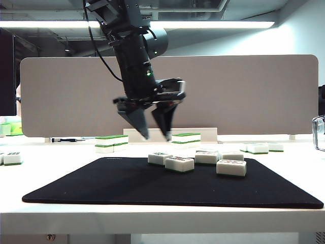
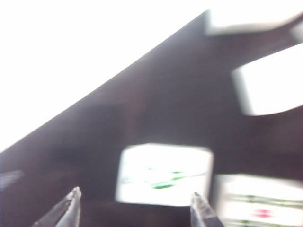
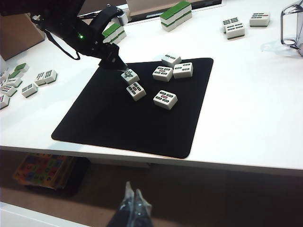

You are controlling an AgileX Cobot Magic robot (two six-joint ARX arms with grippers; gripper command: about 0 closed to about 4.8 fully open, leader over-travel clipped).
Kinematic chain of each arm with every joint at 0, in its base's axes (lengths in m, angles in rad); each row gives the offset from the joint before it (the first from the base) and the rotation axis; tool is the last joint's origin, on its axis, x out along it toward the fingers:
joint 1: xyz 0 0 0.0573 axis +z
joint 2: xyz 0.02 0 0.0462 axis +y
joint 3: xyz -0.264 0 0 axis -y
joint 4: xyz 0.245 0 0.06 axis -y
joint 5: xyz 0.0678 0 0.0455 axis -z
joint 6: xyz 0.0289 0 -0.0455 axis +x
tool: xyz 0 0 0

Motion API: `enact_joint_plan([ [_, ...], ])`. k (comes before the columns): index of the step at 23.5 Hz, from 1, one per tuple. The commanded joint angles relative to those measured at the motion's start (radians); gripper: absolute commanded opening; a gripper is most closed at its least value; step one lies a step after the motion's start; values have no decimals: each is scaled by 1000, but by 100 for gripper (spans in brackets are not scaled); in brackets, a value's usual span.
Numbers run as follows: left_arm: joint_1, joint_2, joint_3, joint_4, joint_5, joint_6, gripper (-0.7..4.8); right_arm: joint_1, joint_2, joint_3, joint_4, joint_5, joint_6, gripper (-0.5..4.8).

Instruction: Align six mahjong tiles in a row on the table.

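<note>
Currently I've got the left gripper [image 1: 157,136] w/ jaws apart, hovering over the leftmost of the six mahjong tiles [image 3: 129,76], all scattered on the black mat [image 3: 109,127]. Right gripper [image 3: 132,197] hangs off the table [image 3: 246,94], fingers together. Next I'd drop and pinch that tile, I reckon.

- The table [image 3: 246,109] is a wide white desk top, seen in part from the right wrist view.
- A black mat [image 3: 118,123] lies flat on it, one side along the front edge.
- Stacks of green-backed tiles [image 3: 176,13] sit directly on the white surface beyond the mat; a second stack [image 3: 113,33] lies near the mat's far corner.
- Loose face-up tiles [image 3: 235,27] rest on the far right part.
- More loose tiles [image 3: 28,82] lie along the left edge.
- A clear container [image 3: 292,23] stands at the far right.
</note>
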Motion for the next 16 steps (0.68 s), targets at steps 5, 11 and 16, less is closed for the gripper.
enact_joint_plan([
  [5,-1,67,3,38,48,-13,314,0,-12,2,12,2,-3,-1],
  [11,-4,32,3,42,24,-13,314,0,-12,2,12,3,-3,-1],
  [16,-2,22,3,49,21,-14,314,0,-12,2,13,3,-3,-1],
])
